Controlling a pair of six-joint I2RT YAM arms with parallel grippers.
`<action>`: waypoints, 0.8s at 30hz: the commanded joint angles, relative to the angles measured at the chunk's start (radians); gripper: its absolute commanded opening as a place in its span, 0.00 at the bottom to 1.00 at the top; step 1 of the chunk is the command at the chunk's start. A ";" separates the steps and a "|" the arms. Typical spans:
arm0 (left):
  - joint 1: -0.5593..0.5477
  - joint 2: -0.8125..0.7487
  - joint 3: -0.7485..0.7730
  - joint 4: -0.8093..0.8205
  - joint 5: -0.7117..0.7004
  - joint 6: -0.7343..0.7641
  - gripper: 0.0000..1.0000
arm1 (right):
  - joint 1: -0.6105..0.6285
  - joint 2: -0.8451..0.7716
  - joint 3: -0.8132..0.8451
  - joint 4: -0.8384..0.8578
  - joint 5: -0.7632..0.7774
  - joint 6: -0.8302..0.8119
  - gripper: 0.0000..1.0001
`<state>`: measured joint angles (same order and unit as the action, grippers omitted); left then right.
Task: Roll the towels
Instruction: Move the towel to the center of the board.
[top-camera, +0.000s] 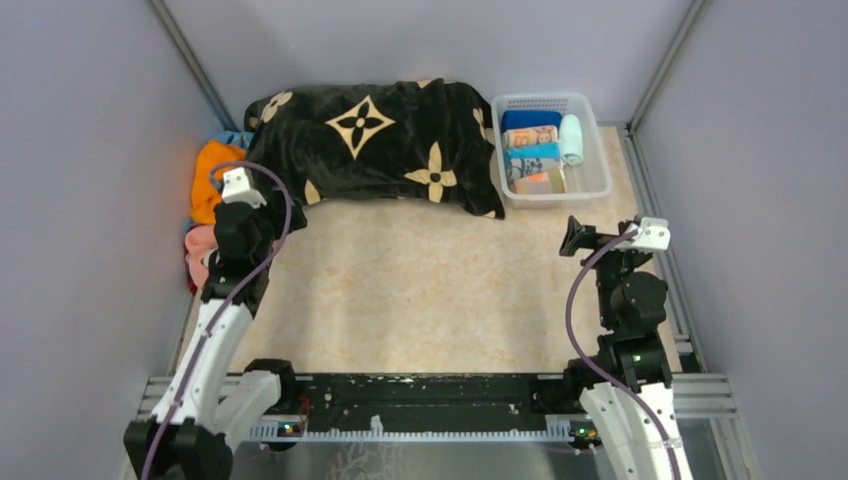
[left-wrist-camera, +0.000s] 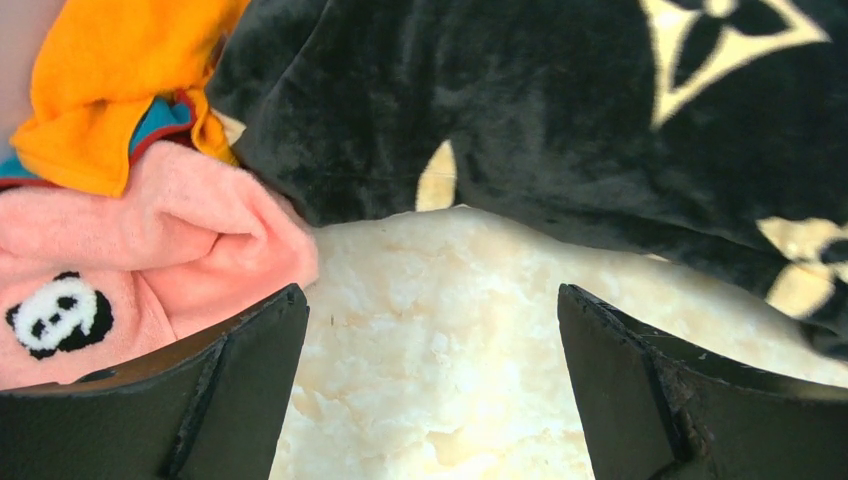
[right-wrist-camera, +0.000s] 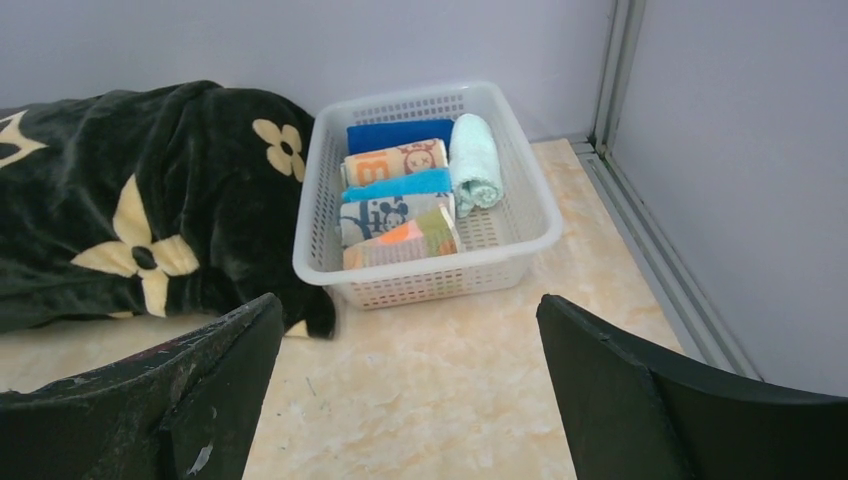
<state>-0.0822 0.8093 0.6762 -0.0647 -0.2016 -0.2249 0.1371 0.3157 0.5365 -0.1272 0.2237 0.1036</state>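
Loose towels lie heaped at the table's left edge: an orange towel (top-camera: 213, 175) (left-wrist-camera: 120, 80), a pink towel (top-camera: 199, 250) (left-wrist-camera: 170, 230) with a panda motif, and a red-and-turquoise patterned towel (left-wrist-camera: 165, 118) peeking out between them. A light blue corner (top-camera: 232, 137) shows behind the orange one. My left gripper (top-camera: 243, 212) (left-wrist-camera: 430, 295) hangs open over bare table just right of the pink towel, touching nothing. My right gripper (top-camera: 582, 238) (right-wrist-camera: 408, 300) is open and empty in front of the basket.
A big black blanket with cream flowers (top-camera: 380, 140) (left-wrist-camera: 560, 120) (right-wrist-camera: 130, 180) fills the back middle. The white plastic basket (top-camera: 598, 150) (right-wrist-camera: 430, 268) at the back right holds several rolled towels (top-camera: 530, 137) (right-wrist-camera: 395, 162). Grey walls close in on both sides.
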 joint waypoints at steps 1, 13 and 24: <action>0.056 0.169 0.080 0.068 -0.047 -0.083 0.99 | 0.028 -0.018 0.000 0.037 -0.018 -0.017 0.99; 0.333 0.632 0.247 0.339 -0.135 -0.187 0.96 | 0.085 -0.037 -0.026 0.056 -0.103 -0.050 0.99; 0.472 1.034 0.443 0.179 0.008 -0.213 0.91 | 0.093 -0.009 -0.037 0.071 -0.112 -0.065 0.99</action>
<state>0.3729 1.7706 1.0592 0.2062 -0.2680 -0.4145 0.2150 0.2977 0.5014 -0.1120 0.1253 0.0532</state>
